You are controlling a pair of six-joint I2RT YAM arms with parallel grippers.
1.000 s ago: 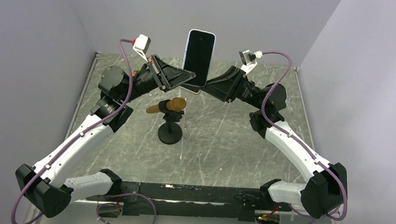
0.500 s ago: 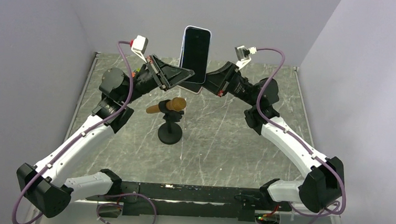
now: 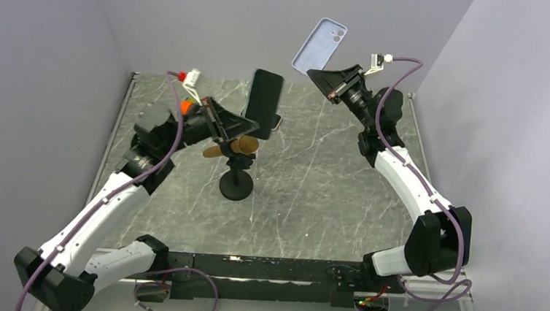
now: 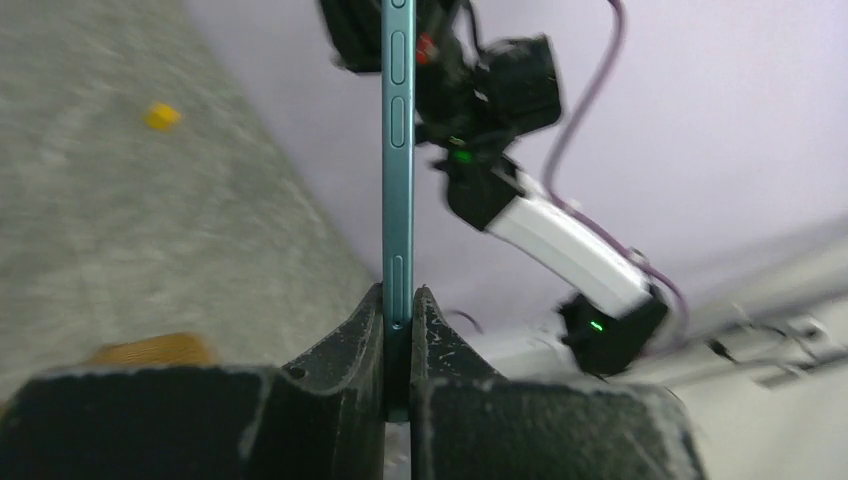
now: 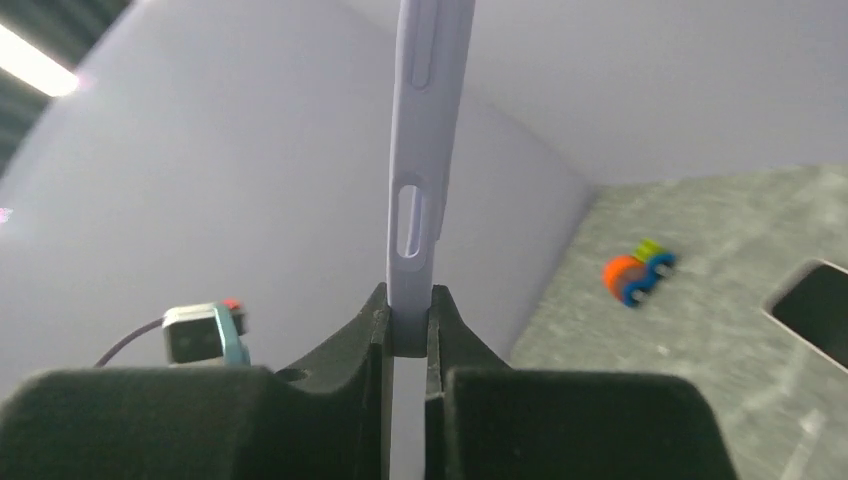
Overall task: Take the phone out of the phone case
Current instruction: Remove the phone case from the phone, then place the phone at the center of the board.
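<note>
Clamping the phone by its lower end, the left gripper holds it upright above the table, at the left of centre. The dark screen faces the top camera. In the left wrist view the jaws are shut tight on the phone's thin teal edge, both fingers pressed against it, and the side buttons are visible. The phone is bare, out of the case. A small yellow block lies on the table behind it, blurred.

Just below and in front of the phone stands a black stand with a round base. A brown wooden bar lies across its top. The phone does not touch it.

To the right, the right gripper is raised high against the back wall, well apart from the phone. It pinches the empty lilac case by its lower end, tilted right, with the camera cutout at the top. The right wrist view shows the jaws closed on the case's edge. A small orange, blue and green toy sits on the table beyond.
</note>
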